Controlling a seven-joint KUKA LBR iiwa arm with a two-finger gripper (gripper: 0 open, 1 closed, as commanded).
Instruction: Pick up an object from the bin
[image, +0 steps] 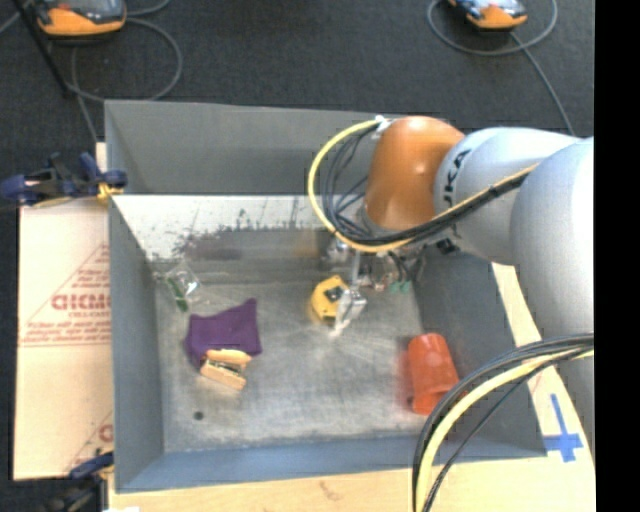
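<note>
My gripper (347, 308) hangs low near the middle of the bin, under the orange wrist cover. Its pale fingers reach down right beside a small round yellow thing with a dark patch (325, 299), touching or nearly touching its right side. I cannot tell whether the fingers close on it. An orange-red cup-like thing (430, 372) lies on its side to the right and nearer the front of the bin.
A purple cloth (224, 330) lies left of centre with a tan sandwich-like block (223, 366) at its front edge. A small clear item with a green bit (181, 285) rests by the left wall. The arm and cables cover the bin's right back.
</note>
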